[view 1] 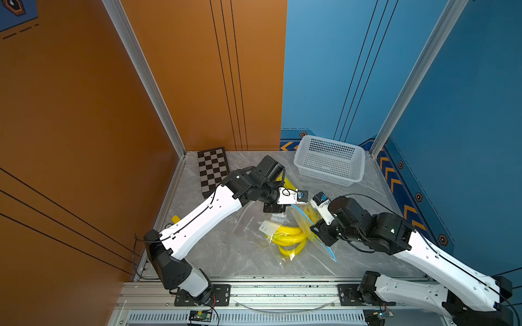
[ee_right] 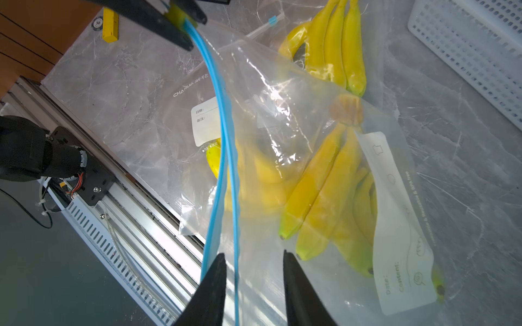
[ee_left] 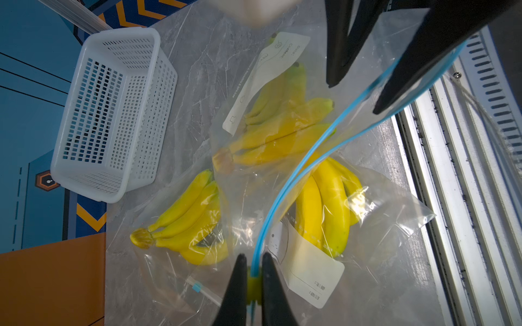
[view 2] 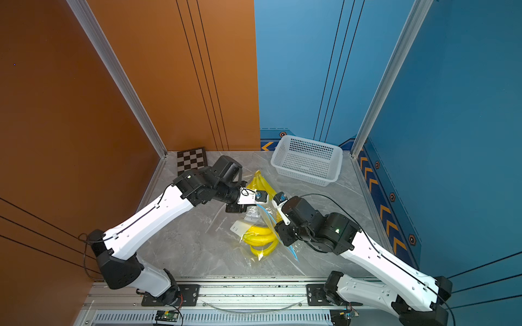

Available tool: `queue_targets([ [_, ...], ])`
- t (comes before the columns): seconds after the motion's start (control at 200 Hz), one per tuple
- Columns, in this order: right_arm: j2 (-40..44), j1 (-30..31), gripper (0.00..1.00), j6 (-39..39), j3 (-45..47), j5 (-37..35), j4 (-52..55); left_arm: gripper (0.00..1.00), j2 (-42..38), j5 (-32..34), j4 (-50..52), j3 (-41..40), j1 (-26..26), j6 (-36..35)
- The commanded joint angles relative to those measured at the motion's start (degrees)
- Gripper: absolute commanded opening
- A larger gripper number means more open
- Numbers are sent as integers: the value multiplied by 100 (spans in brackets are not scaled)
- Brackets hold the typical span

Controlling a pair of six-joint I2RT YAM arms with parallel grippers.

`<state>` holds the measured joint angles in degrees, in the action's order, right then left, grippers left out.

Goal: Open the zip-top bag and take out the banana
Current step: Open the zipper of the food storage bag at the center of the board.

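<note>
On the grey tabletop (view 2: 197, 248) the blue-edged zip-top bag (view 2: 269, 222) rises to the left hand (view 2: 257, 202) over yellow bananas (view 2: 260, 238), a white basket (view 2: 308, 162) at the far right.

Clear zip-top bag (ee_right: 282, 118): hangs slack and creased above the table's middle, a touch toward 3 o'clock in both top views, lifted by its upper edge.

Blue zip strip (ee_right: 226, 141): runs from the yellow slider (ee_right: 176, 14) at the 11 o'clock end down toward 5 o'clock; shows two tracks parted narrowly along the middle stretch.

Banana bunch (ee_right: 319, 192): sits inside, several yellow fingers with greenish tips joined at a brown cut stem, partly veiled by the white label (ee_right: 395, 225) on the bag's face.
</note>
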<state>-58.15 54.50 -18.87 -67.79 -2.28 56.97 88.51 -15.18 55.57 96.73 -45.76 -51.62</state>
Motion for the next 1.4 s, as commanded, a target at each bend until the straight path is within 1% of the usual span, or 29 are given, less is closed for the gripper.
queue_targets([
  [0.0, -90, 104, 32, 129, -196, -288, 235, 2, -121, -175, 100, 48, 50, 18],
  [0.065, -125, 113, 16, 138, -214, -365, 244, 2, -132, -153, 95, 41, 54, 24],
  [0.1, -126, 118, 10, 132, -226, -395, 244, 2, -142, -149, 99, 31, 58, 27],
  [0.215, -71, 114, 0, 114, -309, -491, 244, 2, -183, -152, 91, 4, 71, 44],
  [0.25, -44, 111, 0, 91, -332, -537, 238, 3, -172, -150, 87, 17, 76, 70],
  [0.27, -25, 102, 0, 57, -344, -573, 236, 5, -169, -161, 88, 26, 76, 108],
  [0.3, 28, 79, 0, -5, -335, -590, 208, 17, -160, -179, 89, 49, 76, 192],
  [0.34, 98, 8, 0, -80, -323, -527, 124, 46, -150, -111, -54, 82, 82, 520],
  [0.36, 148, -41, 0, -135, -306, -494, 59, 62, -154, -26, -181, 96, 84, 755],
  [0.37, 171, -70, 0, -169, -294, -475, 18, 72, -153, 13, -238, 106, 89, 870],
  [0.375, 185, -84, 0, -183, -295, -462, -1, 79, -151, 32, -261, 112, 91, 924],
  [0.385, 213, -109, 0, -214, -274, -436, -43, 94, -152, 59, -309, 121, 97, 1032],
  [0.395, 240, -147, 0, -251, -256, -410, -91, 100, -150, 83, -362, 137, 107, 1126],
  [0.41, 281, -196, 0, -301, -231, -367, -161, 98, -158, 88, -423, 170, 129, 1256],
  [0.501, 480, -579, 0, -554, -123, -75, -482, 98, -210, 148, -831, 392, 333, 2375],
  [0.541, 527, -770, 0, -642, -106, -5, -550, 98, -264, 165, -1053, 494, 500, 3089],
  [0.606, 583, -1101, 0, -749, -119, 111, -644, 98, -384, 105, -1386, 645, 901, 4492],
  [0.656, 601, -1340, 0, -846, -137, 218, -692, 98, -462, 106, -1541, 742, 1255, 5941],
  [0.696, 594, -1389, 0, -906, -141, 307, -739, 98, -507, -64, -1581, 758, 1500, 7048],
  [0.711, 594, -1561, 0, -940, -147, 319, -753, 98, -528, -155, -1628, 718, 1568, 7351],
  [0.751, 573, -1632, 0, -983, -151, 347, -789, 98, -619, -333, -1756, 524, 1594, 8213],
  [0.806, 519, -1653, 0, -994, -156, 383, -797, 98, -791, -236, -1880, 241, 1368, 8987],
  [0.886, 451, -1649, 0, -998, -137, 412, -842, 98, -1039, 155, -1926, -237, 882, 9730],
  [0.971, 406, -1653, 0, -1006, -176, 378, -850, 98, -1258, 288, -1955, -775, 460, 10569],
  [1.051, 377, -1662, 0, -982, -244, 344, -848, 98, -1429, 436, -2038, -1222, 129, 11016],
  [1.111, 349, -1671, 0, -958, -268, 372, -842, 98, -1432, 482, -2180, -1425, -96, 11212],
  [1.226, 344, -1690, 0, -951, -281, 377, -822, 98, -1232, 474, -2192, -1568, -496, 11393],
  [1.391, 370, -1791, 0, -954, -245, 446, -813, 98, -1058, 472, -2470, -1835, -903, 11703],
])
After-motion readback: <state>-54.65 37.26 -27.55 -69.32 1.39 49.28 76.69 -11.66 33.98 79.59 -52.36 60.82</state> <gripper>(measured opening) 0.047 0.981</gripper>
